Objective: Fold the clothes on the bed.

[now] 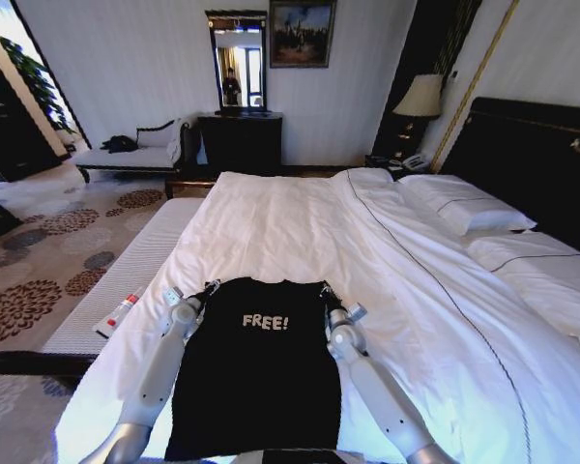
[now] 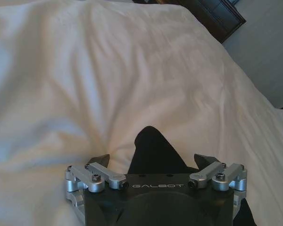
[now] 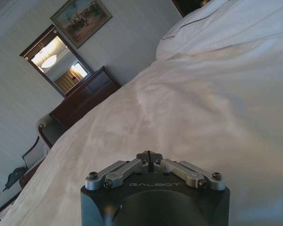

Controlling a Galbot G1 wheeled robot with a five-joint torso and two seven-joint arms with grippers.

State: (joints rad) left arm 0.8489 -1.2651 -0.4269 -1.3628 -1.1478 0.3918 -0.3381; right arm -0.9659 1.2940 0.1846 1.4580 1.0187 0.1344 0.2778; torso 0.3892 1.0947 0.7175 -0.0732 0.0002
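The clothes [image 1: 261,372], a black T-shirt with white "FREE!" lettering, lie flat as a broad rectangle on the white duvet at the near end of the bed [image 1: 300,222]. My left gripper [image 1: 207,290] rests at the shirt's far left corner. In the left wrist view the left gripper [image 2: 153,159] is open, with a peak of the black clothes [image 2: 153,143] between its fingers. My right gripper [image 1: 326,291] sits at the far right corner. In the right wrist view the right gripper [image 3: 149,154] has its fingers together, and I cannot tell whether cloth is pinched there.
White pillows [image 1: 464,203] lie against the dark headboard [image 1: 532,155] on the right. A pale bench [image 1: 126,280] with a small red-and-white object [image 1: 119,312] runs along the bed's left side. A chaise [image 1: 135,155], a dark dresser [image 1: 240,143] and a lamp [image 1: 420,97] stand by the far wall.
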